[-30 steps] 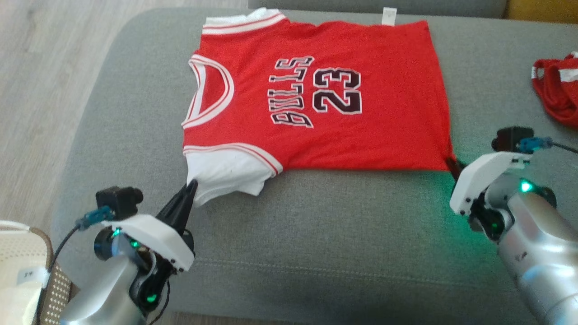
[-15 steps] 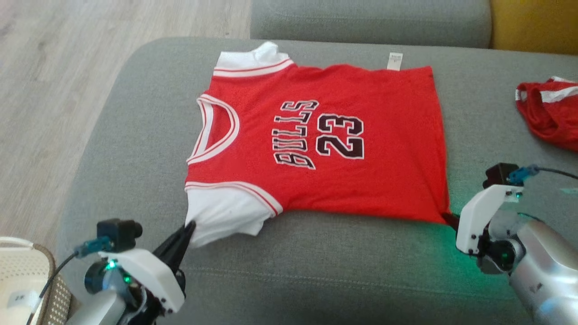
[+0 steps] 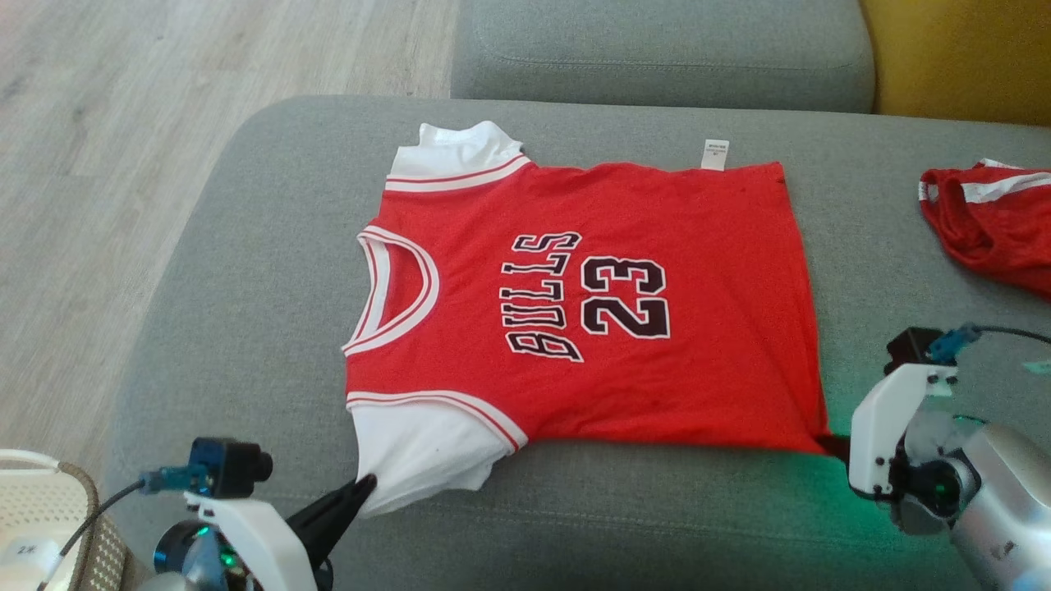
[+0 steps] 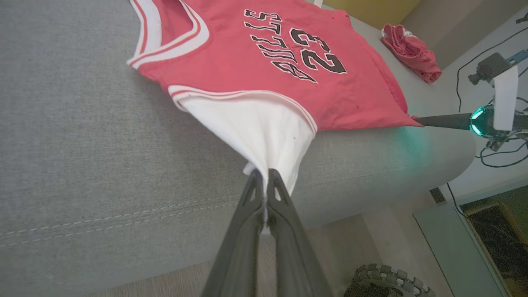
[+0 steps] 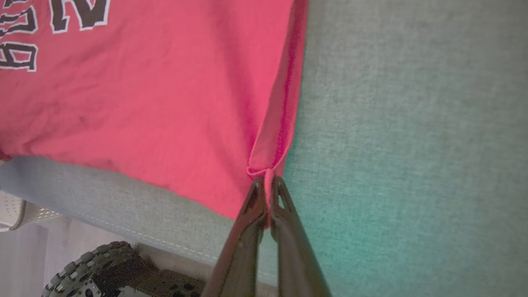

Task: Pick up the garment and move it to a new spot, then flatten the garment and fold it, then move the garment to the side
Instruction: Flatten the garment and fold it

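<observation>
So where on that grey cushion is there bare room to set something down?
Bare cushion lies left of the jersey, past its collar, along the front edge between the two grippers, and between its hem and the other red garment. It's crowded where the left gripper and right gripper pinch its near corners.

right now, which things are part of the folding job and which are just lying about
In the job: red jersey, left gripper shut on its white sleeve, right gripper shut on its hem corner.
Lying about: crumpled red cloth, white basket.
</observation>
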